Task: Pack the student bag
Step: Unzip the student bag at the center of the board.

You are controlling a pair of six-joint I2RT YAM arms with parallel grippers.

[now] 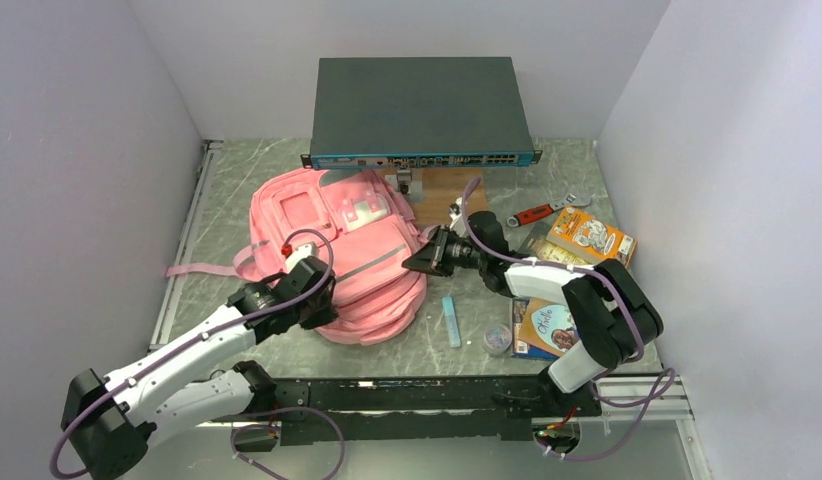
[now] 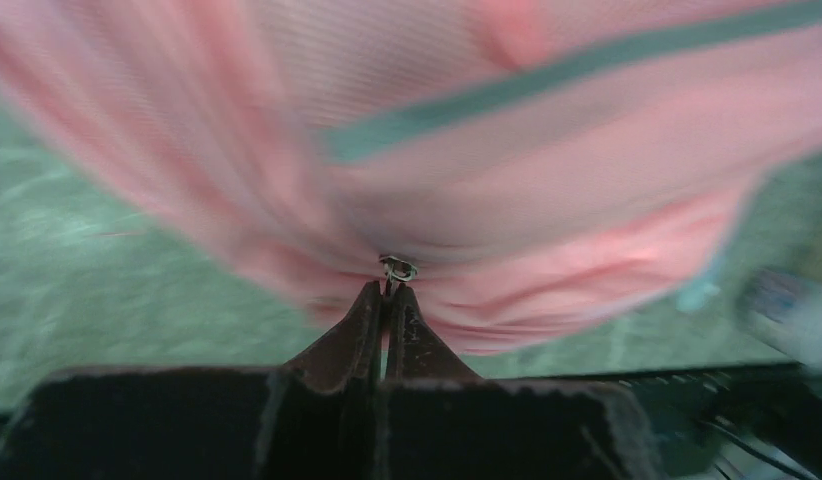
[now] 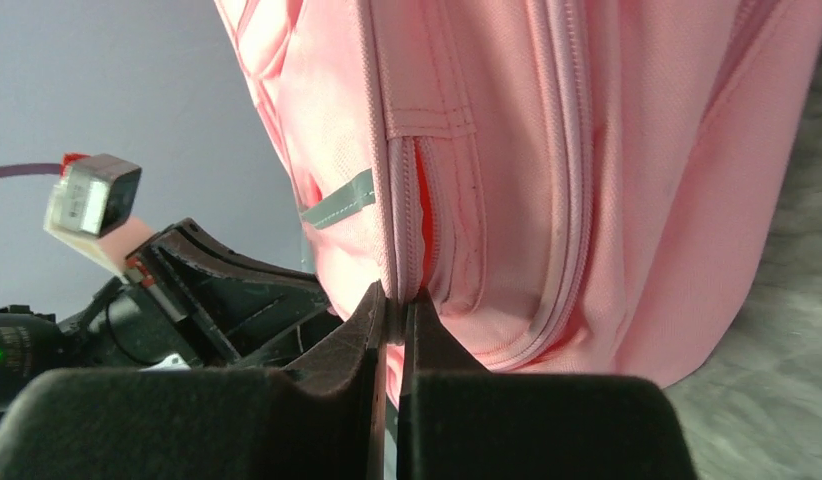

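the left pincer (image 2: 389, 291) clamps the small metal zip pull (image 2: 398, 267) at its tips. the right pincer (image 3: 393, 303) pinches a seam of the soft light-pink fabric backpack (image 1: 332, 235), seemingly bracing it for unzipping.

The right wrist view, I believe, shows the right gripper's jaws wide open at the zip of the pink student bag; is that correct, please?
Not quite: the right gripper is not open but shut, its jaws pinched together on the student bag at the zip. The right wrist view shows this.
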